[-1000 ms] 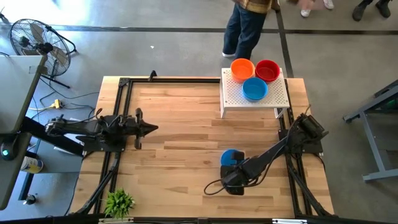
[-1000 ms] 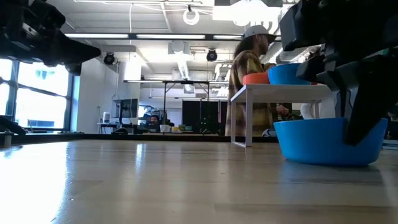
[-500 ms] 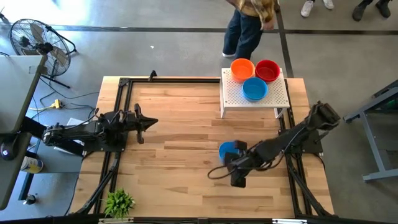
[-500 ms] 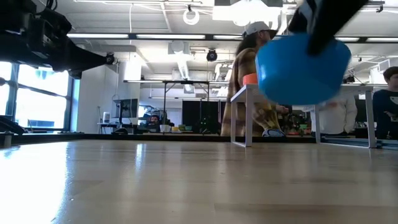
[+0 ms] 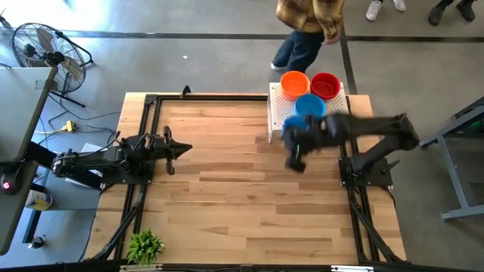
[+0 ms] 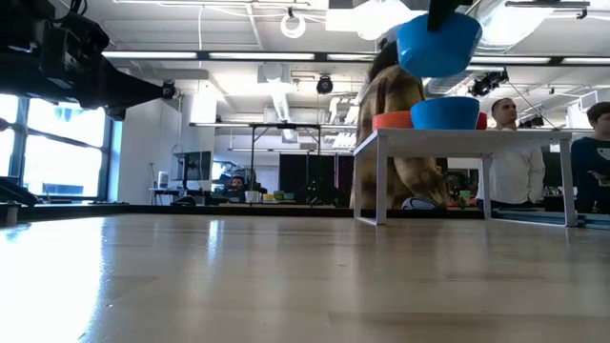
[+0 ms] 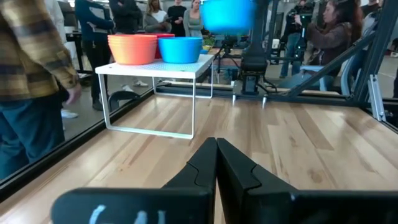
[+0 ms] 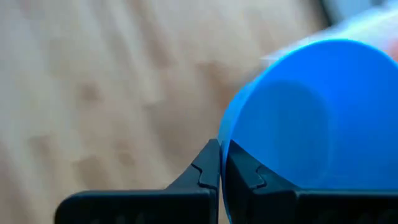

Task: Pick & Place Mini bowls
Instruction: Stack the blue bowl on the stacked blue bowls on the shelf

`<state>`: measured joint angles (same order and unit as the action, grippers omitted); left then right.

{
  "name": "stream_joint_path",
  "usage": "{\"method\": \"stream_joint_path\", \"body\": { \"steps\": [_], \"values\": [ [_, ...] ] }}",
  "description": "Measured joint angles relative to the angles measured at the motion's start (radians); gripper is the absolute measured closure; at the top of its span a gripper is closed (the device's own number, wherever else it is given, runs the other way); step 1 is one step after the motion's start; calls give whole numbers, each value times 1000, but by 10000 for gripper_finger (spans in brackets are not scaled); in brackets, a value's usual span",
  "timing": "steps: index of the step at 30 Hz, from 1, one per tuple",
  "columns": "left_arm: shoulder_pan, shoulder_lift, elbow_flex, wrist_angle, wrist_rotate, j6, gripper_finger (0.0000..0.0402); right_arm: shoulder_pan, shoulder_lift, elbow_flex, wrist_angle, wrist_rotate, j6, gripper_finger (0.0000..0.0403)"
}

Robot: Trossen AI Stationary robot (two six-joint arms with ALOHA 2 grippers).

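My right gripper [image 8: 220,148] is shut on a blue mini bowl [image 8: 305,118] and holds it in the air by the near left corner of the white perforated stand [image 5: 291,117]. The low view shows the held bowl [image 6: 438,43] above the level of the stand top. On the stand sit an orange bowl [image 5: 295,81], a red bowl [image 5: 325,85] and a second blue bowl [image 5: 310,106], each on its base. My left gripper [image 7: 216,142] is shut and empty, waiting over the left side of the table [image 5: 185,149]. My right gripper pinches the blue bowl's rim [image 8: 225,134] between its two fingers. In the low view the fingers [image 6: 448,8] come down onto it from above. The bowl hangs below them, lifted clear of table and stand, mouth upward and slightly tilted.
The white stand stands on thin legs [image 6: 379,181] at the table's far right. A small green plant [image 5: 144,245] is at the near left corner. People stand beyond the far edge [image 5: 306,23] and in the room behind [image 6: 515,152]. Bare wood [image 5: 227,181] lies across the middle.
My right gripper has lifted the blue bowl off the table near the right-centre and carried it up and toward the far edge, to the white stand's near left corner. The bowl has gone from resting on the wood to hanging above stand height. The gripper stays shut on it.
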<state>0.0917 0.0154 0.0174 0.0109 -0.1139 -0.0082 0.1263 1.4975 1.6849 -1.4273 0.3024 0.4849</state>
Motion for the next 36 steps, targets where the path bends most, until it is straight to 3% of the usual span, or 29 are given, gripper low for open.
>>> {"method": "stream_joint_path", "body": {
  "steps": [6,14,25,36],
  "values": [
    [0,0,0,0,0,0,401,-277,0,141,-143,17,-178,402],
    [0,0,0,0,0,0,401,-535,0,53,-120,-92,-359,402],
    [0,0,0,-1,0,0,401,-585,1,-90,-3,-181,-388,398],
    [0,0,0,-1,0,0,401,-584,-12,-87,5,-156,-409,318]
  ]
}}
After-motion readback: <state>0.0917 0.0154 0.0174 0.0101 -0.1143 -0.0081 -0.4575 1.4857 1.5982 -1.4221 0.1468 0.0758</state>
